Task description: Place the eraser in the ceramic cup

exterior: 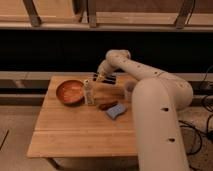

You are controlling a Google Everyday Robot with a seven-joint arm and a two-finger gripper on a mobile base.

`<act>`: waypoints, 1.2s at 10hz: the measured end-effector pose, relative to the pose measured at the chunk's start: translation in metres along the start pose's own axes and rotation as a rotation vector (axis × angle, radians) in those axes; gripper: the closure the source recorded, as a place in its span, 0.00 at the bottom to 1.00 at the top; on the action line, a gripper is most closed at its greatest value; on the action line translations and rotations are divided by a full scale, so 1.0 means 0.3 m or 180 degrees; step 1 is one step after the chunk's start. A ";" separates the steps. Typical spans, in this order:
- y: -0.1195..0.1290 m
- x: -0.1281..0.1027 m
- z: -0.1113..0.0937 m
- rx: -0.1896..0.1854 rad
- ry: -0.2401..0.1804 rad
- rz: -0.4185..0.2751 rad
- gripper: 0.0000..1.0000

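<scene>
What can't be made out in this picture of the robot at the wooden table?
All in the camera view:
- Ceramic cup: right side hidden by the robot arm; only part of its inside shows.
- Eraser: a dark bar at the gripper, over the back edge of the table; its outline is blurred.
- The table's right end: hidden behind the arm.
- Bottle: any label is too small to read.
</scene>
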 end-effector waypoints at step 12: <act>0.163 -0.084 -1.203 0.2924 -0.1496 0.0220 1.00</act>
